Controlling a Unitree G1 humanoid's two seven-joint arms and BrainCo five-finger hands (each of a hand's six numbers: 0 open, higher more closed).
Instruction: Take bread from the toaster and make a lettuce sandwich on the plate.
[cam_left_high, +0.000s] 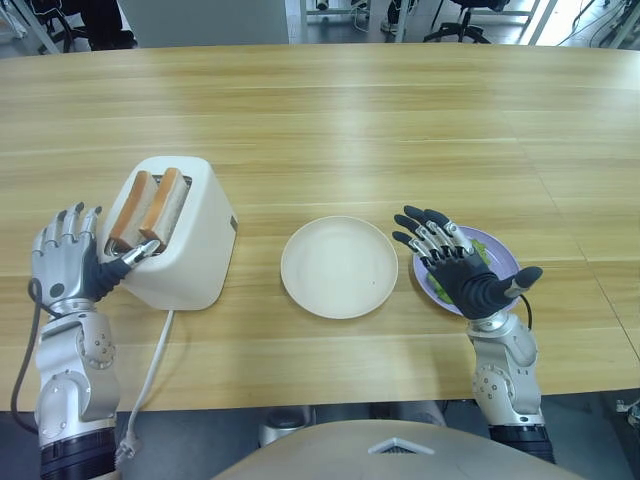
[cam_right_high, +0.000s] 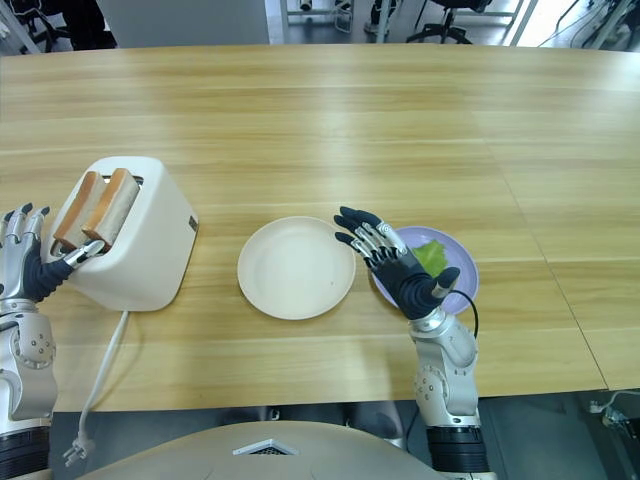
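A cream toaster (cam_left_high: 185, 240) stands at the left with two slices of bread (cam_left_high: 150, 208) upright in its slots. My left hand (cam_left_high: 70, 262) is beside the toaster's left side, open, its thumb by the near end of the slices. A round cream plate (cam_left_high: 339, 266) lies bare in the middle. To its right, a small purple plate (cam_right_high: 455, 262) carries green lettuce (cam_right_high: 431, 254). My right hand (cam_left_high: 455, 262) hovers open over the purple plate, palm up and fingers spread, covering much of the lettuce.
The toaster's white cord (cam_left_high: 150, 380) runs from its front over the near table edge. The wooden table (cam_left_high: 380, 130) stretches wide behind the plates. Chairs and table legs stand beyond its far edge.
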